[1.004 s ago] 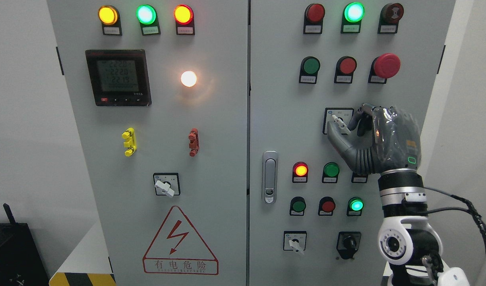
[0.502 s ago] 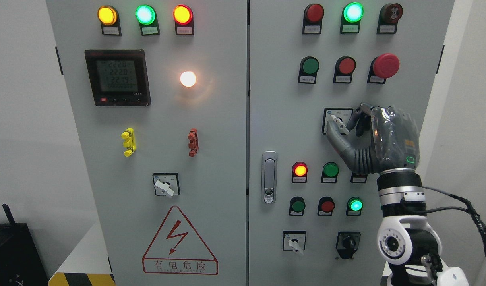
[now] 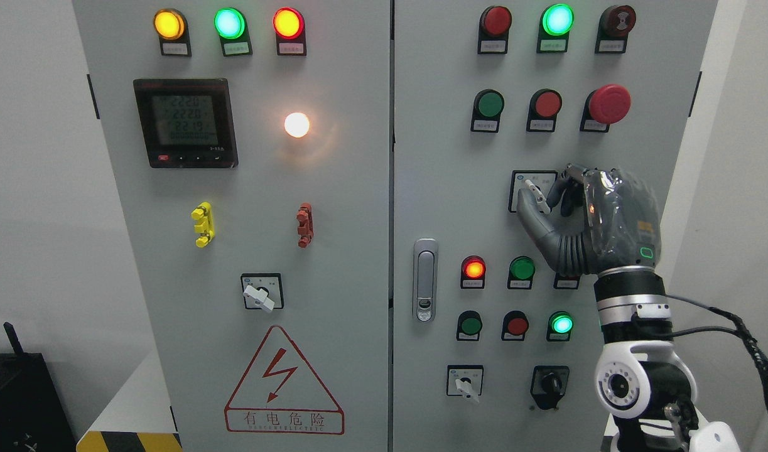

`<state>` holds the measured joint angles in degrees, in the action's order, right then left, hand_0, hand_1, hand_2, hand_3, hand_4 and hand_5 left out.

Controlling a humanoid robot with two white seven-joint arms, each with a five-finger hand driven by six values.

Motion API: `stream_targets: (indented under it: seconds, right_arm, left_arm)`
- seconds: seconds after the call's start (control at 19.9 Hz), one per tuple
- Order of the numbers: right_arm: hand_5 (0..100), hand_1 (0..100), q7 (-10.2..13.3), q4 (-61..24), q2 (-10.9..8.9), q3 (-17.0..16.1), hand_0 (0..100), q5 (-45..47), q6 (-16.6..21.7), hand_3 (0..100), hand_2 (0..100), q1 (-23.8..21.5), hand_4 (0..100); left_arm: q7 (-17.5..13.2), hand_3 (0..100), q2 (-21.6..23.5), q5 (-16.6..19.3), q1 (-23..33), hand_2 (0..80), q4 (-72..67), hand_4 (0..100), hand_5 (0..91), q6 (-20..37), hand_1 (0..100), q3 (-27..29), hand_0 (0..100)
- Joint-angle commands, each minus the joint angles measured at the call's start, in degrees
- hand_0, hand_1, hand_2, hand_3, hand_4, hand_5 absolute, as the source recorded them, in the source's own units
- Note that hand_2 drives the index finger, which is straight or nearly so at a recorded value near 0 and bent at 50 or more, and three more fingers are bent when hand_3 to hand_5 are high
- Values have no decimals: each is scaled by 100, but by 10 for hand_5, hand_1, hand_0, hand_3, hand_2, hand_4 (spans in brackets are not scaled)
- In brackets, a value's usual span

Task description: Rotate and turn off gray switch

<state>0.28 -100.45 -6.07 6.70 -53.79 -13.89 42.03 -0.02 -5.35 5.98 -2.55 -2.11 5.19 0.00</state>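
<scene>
Fingers [image 3: 556,191] of right robot hand [image 3: 584,220] pinch gray switch [image 3: 534,191].

The right robot hand [image 3: 584,220] is dark grey with ribbed, segmented fingers, its back wrapped in glossy clear film and marked with a small green outline. A silver wrist ring [image 3: 632,295] joins a white-and-black forearm joint [image 3: 641,383], and black cables [image 3: 748,351] loop alongside it.

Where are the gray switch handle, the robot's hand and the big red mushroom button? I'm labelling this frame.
gray switch handle [image 3: 535,192], head view, middle of the lever
right hand [image 3: 619,220], head view, back of the hand
red mushroom button [image 3: 610,103], head view, centre of the cap
</scene>
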Motion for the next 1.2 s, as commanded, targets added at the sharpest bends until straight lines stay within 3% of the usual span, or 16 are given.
stream_targets:
  seconds: [0.0, 1.15]
  right_arm:
    - [932, 364, -19, 8, 1, 7, 508, 0, 1, 882, 706, 7, 812]
    - [937, 298, -107, 17, 1, 15, 601, 18, 1, 903, 733, 7, 818]
  left_arm:
    - [2, 0, -1, 0, 0, 0, 0, 0, 0, 0, 389, 185, 120]
    - [2, 0, -1, 0, 0, 0, 0, 0, 0, 0, 389, 185, 120]
